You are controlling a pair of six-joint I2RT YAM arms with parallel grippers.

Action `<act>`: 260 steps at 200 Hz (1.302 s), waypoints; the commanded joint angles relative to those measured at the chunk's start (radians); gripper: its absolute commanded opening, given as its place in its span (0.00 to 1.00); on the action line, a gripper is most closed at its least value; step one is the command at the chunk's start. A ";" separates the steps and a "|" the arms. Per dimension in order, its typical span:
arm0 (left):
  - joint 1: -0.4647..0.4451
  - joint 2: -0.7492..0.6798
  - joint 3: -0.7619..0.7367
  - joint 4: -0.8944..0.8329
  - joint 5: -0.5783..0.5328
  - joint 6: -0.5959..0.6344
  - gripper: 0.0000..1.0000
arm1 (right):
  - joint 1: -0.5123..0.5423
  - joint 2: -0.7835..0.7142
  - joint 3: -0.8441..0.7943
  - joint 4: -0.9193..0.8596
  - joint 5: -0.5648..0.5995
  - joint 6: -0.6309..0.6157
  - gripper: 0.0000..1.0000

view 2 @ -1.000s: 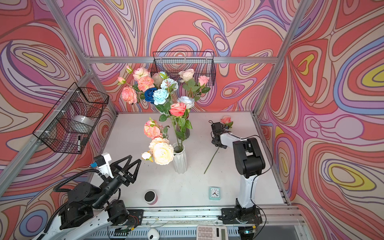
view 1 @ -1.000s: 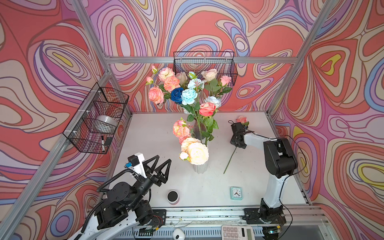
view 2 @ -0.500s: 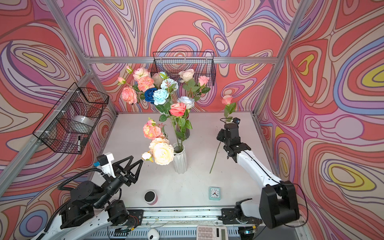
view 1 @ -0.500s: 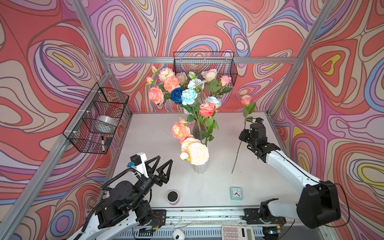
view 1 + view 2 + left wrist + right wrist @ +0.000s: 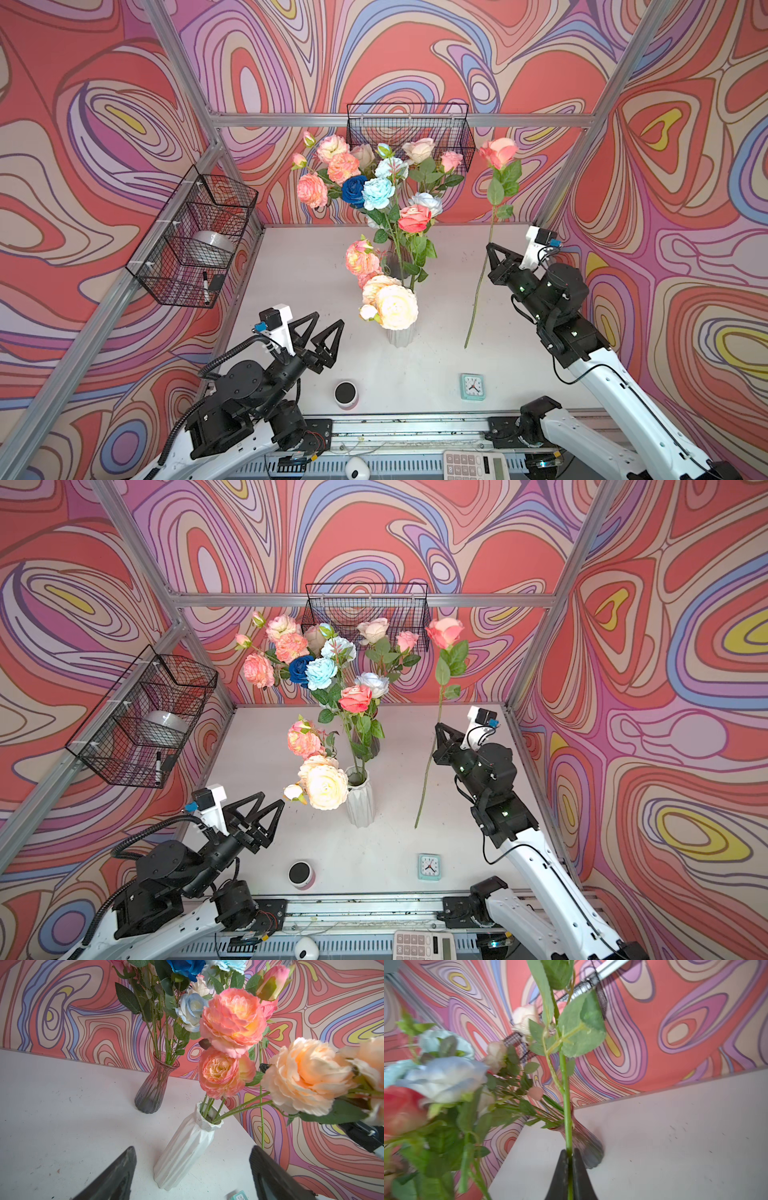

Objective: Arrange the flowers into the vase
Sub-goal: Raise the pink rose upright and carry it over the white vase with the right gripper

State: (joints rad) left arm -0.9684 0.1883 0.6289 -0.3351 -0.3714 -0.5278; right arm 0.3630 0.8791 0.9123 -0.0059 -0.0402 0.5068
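Observation:
My right gripper (image 5: pixel 490 248) (image 5: pixel 438 728) (image 5: pixel 569 1152) is shut on the green stem (image 5: pixel 566 1105) of a pink rose (image 5: pixel 498 151) (image 5: pixel 445 631). It holds the rose upright, right of the two vases, with the lower stem hanging below the jaws. A white ribbed vase (image 5: pixel 401 337) (image 5: pixel 360 808) (image 5: pixel 187 1153) holds peach and pink flowers (image 5: pixel 390 305) (image 5: pixel 232 1020). Behind it a tinted glass vase (image 5: pixel 372 746) (image 5: pixel 153 1088) (image 5: pixel 588 1147) holds several pink, cream and blue flowers (image 5: pixel 376 191). My left gripper (image 5: pixel 328 319) (image 5: pixel 272 798) (image 5: pixel 192 1148) hovers open and empty, front left of the white vase.
A small teal clock (image 5: pixel 472 386) and a pink cylinder with a dark top (image 5: pixel 346 392) stand near the table's front edge. A calculator (image 5: pixel 473 465) lies below the rail. Wire baskets hang on the left wall (image 5: pixel 195 237) and the back wall (image 5: pixel 409 133).
My right arm has swung up from the back of the table, carrying the rose from lying flat to standing upright in the air. The left gripper has barely moved.

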 commanded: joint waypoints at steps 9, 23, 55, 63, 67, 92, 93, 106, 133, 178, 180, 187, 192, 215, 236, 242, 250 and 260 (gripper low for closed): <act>0.003 0.003 0.035 -0.038 -0.018 -0.012 0.87 | 0.063 0.012 0.094 0.134 -0.093 -0.034 0.00; 0.003 0.007 0.042 -0.041 -0.018 -0.009 0.87 | 0.082 0.030 0.125 0.189 -0.128 -0.033 0.00; 0.002 0.022 0.053 -0.048 -0.022 -0.011 0.87 | 0.131 0.080 0.187 0.319 -0.168 -0.044 0.00; 0.002 0.025 0.054 -0.046 -0.022 -0.012 0.87 | 0.147 0.095 0.199 0.355 -0.170 -0.050 0.00; 0.003 0.027 0.055 -0.047 -0.023 -0.011 0.87 | 0.155 0.103 0.206 0.372 -0.169 -0.056 0.00; 0.002 0.041 0.061 -0.040 -0.021 -0.015 0.87 | 0.229 0.163 0.251 0.453 -0.146 -0.133 0.00; 0.002 0.042 0.060 -0.039 -0.021 -0.016 0.87 | 0.231 0.166 0.254 0.455 -0.143 -0.137 0.00; 0.002 0.050 0.062 -0.036 -0.017 -0.016 0.87 | 0.282 0.200 0.280 0.480 -0.117 -0.195 0.00; 0.002 0.066 0.068 -0.033 -0.011 -0.022 0.87 | 0.350 0.269 0.326 0.523 -0.095 -0.268 0.00; 0.002 0.077 0.076 -0.035 -0.008 -0.027 0.87 | 0.420 0.340 0.329 0.597 -0.058 -0.380 0.00; 0.002 0.077 0.077 -0.036 -0.009 -0.027 0.87 | 0.424 0.341 0.329 0.598 -0.054 -0.387 0.00; 0.002 0.079 0.079 -0.039 -0.009 -0.025 0.87 | 0.433 0.349 0.325 0.609 -0.044 -0.407 0.00; 0.003 0.080 0.080 -0.041 -0.008 -0.025 0.87 | 0.439 0.354 0.321 0.616 -0.038 -0.419 0.00; 0.002 0.086 0.086 -0.047 -0.010 -0.025 0.87 | 0.452 0.380 0.313 0.637 -0.015 -0.450 0.00; 0.003 0.089 0.086 -0.047 -0.011 -0.023 0.87 | 0.456 0.402 0.301 0.653 -0.010 -0.458 0.00; 0.002 0.091 0.086 -0.047 -0.011 -0.024 0.87 | 0.456 0.407 0.295 0.661 -0.007 -0.460 0.00; 0.001 0.091 0.084 -0.045 -0.009 -0.023 0.87 | 0.458 0.413 0.283 0.671 -0.003 -0.464 0.00; 0.002 0.093 0.083 -0.044 -0.009 -0.024 0.87 | 0.460 0.421 0.267 0.686 0.008 -0.468 0.00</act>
State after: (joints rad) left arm -0.9684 0.2722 0.6918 -0.3679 -0.3775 -0.5358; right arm 0.8131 1.2789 1.2171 0.6270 -0.0666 0.0719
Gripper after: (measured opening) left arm 0.873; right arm 0.049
